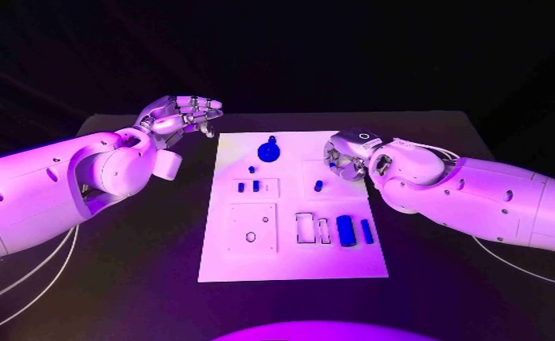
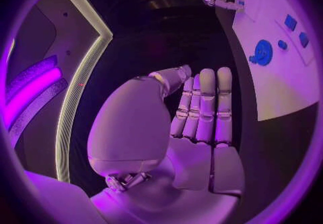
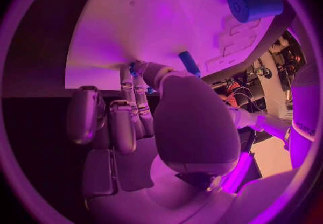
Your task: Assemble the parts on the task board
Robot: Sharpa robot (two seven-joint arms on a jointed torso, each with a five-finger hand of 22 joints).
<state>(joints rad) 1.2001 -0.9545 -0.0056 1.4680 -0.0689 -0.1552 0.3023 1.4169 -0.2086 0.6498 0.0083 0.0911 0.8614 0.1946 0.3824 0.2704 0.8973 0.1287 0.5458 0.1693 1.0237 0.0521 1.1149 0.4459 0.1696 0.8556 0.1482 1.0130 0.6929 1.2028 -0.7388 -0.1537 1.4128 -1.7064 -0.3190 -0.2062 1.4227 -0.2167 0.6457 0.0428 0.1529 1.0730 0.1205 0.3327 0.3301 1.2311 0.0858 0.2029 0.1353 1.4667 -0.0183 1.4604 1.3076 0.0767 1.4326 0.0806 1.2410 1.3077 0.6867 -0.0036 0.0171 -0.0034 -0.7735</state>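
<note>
right hand point(image 3: 145, 121) fingertips at board point(image 3: 168, 14), blue peg point(image 3: 189, 63)

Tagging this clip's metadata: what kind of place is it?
Probably a robot demo or test bench under coloured stage lighting: a black table, a white task board with small blue parts, and lit wall strips behind the left hand.

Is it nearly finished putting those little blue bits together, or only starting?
Early, by the look of it. On the task board, a blue cylinder and a slim blue pin still lie loose. The right hand reaches over the board's edge; whether it holds anything is unclear. The left hand hovers empty beside the board.
</note>
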